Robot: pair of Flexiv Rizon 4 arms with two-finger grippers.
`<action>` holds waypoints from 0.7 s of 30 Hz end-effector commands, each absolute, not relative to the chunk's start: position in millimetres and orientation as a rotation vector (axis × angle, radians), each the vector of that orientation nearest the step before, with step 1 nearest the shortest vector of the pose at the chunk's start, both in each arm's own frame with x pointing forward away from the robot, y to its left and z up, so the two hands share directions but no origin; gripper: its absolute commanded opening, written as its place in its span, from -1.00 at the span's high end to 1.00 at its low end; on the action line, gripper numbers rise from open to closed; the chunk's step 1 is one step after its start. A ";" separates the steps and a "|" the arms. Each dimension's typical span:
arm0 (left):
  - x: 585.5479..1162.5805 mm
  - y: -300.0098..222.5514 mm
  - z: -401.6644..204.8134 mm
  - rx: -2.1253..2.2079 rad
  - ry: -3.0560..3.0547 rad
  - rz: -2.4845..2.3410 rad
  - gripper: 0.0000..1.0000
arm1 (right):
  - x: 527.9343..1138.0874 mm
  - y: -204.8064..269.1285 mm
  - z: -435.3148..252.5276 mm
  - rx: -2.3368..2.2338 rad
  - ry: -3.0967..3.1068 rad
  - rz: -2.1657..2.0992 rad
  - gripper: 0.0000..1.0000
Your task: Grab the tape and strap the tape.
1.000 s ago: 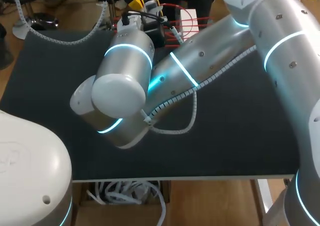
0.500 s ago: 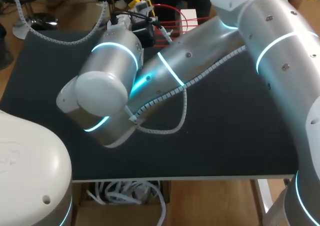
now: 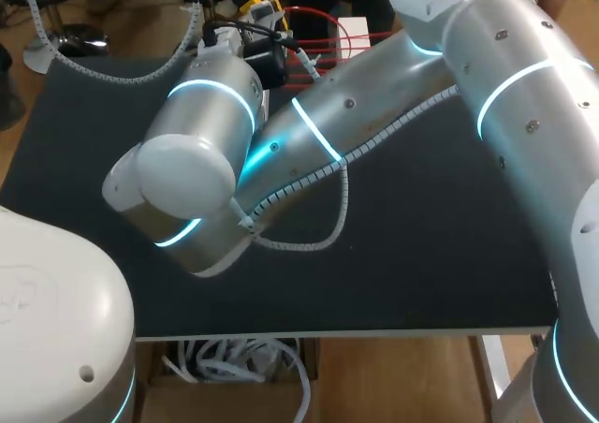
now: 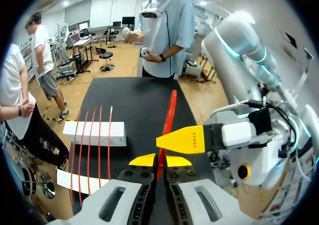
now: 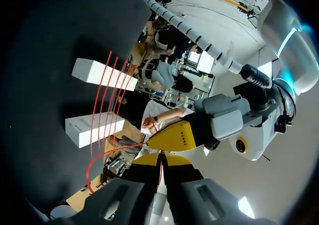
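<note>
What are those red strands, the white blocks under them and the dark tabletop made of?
The red tape looks like thin flexible plastic or rubber: it curves in a loop. The white blocks look matte and sharp-edged, perhaps foam or cardboard. The table top looks like a dull black mat, showing little glare.

The right arm (image 3: 356, 123) extended from the right side across to the far left, with its last large joint folded back toward the near left. The right gripper (image 5: 160, 159) had both yellow tips pressed together on the red tape (image 4: 170, 110), and the left gripper (image 4: 159, 160) was clamped on it likewise. The two grippers stood just beside each other, with their fingers pointing crosswise.
</note>
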State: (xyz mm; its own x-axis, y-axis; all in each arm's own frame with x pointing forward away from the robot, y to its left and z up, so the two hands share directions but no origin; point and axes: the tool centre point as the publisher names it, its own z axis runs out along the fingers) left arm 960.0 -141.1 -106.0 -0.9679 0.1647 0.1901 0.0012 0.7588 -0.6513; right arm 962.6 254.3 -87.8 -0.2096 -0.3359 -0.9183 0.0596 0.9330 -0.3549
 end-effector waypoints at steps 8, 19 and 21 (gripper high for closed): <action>960.5 -141.5 -105.0 -0.130 -2.721 1.003 1.00 | 934.7 233.4 -80.6 -0.276 1.746 -0.307 0.93; 960.5 -141.5 -105.0 -0.130 -2.721 1.003 1.00 | 915.5 200.8 -74.5 -0.338 1.738 -0.240 -1.00; 953.2 -121.9 -109.0 -0.083 -2.727 0.955 1.00 | 915.5 200.8 -74.5 -0.338 1.738 -0.240 -1.00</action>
State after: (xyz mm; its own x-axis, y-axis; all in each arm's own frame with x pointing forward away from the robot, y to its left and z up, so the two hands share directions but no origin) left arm 958.5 -136.0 -110.6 -0.9671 0.1539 0.2024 -0.0093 0.7740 -0.6332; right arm 913.9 209.9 -77.6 -0.1713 -0.3510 -0.9206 -0.0123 0.9351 -0.3543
